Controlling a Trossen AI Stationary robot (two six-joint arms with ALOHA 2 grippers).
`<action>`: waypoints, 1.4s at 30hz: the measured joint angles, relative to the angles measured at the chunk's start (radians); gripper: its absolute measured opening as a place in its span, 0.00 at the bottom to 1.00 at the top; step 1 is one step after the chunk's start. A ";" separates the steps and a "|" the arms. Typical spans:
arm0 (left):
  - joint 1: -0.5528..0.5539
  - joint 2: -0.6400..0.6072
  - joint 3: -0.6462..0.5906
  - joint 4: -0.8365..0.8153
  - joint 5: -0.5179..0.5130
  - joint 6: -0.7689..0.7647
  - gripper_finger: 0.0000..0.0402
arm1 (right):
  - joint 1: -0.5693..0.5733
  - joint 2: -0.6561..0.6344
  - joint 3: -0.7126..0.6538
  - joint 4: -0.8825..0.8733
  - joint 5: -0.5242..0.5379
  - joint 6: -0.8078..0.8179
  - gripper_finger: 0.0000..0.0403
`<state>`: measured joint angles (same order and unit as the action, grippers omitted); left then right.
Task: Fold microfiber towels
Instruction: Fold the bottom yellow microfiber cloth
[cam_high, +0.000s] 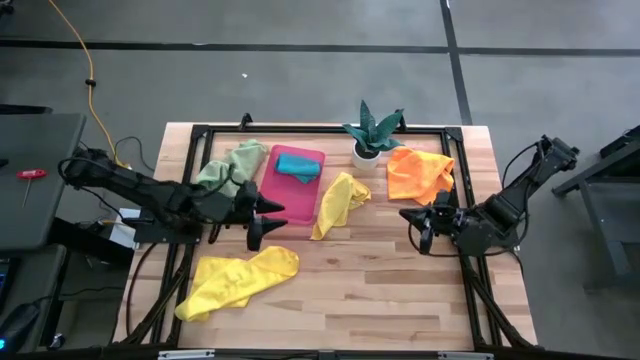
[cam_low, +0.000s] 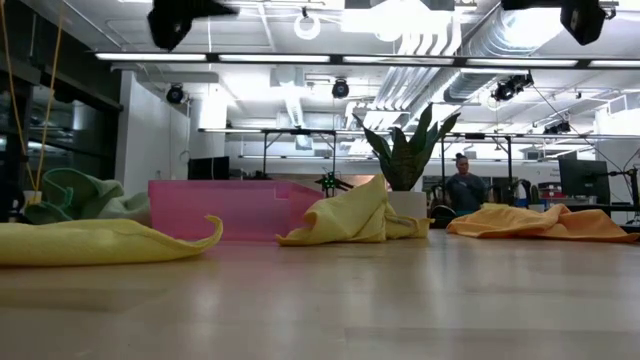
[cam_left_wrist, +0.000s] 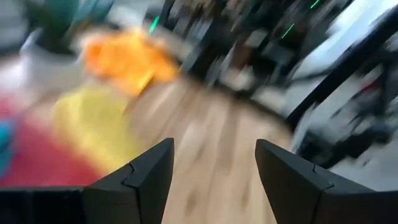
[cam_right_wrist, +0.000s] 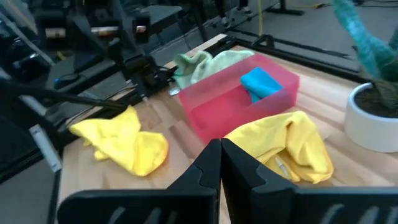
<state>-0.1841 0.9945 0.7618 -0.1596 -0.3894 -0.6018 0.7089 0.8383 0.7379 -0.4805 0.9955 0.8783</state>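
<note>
The left gripper (cam_high: 268, 222) hangs above the table with its fingers spread apart, and it holds nothing. One yellow towel (cam_high: 238, 280) lies crumpled on the wood just below and beside it, toward the front edge of the table. The pink tray (cam_high: 288, 204) is just beside this gripper on the far side, and the teal towel (cam_high: 298, 166) lies folded inside the tray, at the tray's far end. The pale green towel (cam_high: 232, 167) lies bunched behind the left gripper, against the tray's outer side. The second yellow towel (cam_high: 338, 203) lies between the two grippers, touching the tray.

The right gripper (cam_high: 424, 226) has its fingers pressed together and it grasps nothing. The orange towel (cam_high: 419, 173) lies near it, toward the far side of the table, beside a potted plant (cam_high: 371, 133).
</note>
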 joint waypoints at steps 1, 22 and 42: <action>0.018 0.007 0.034 -0.132 0.017 -0.035 0.53 | -0.014 0.000 0.000 -0.001 -0.004 0.001 0.00; 0.067 0.250 -0.039 -1.066 0.653 -0.277 0.51 | -0.259 0.000 0.000 0.004 -0.101 0.015 0.00; -0.051 0.625 -0.041 -1.064 0.737 -0.048 0.51 | -0.284 0.000 0.000 -0.007 -0.134 0.011 0.00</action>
<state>-0.2353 1.6197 0.7212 -1.2232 0.3479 -0.6501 0.4248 0.8383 0.7380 -0.4877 0.8618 0.8890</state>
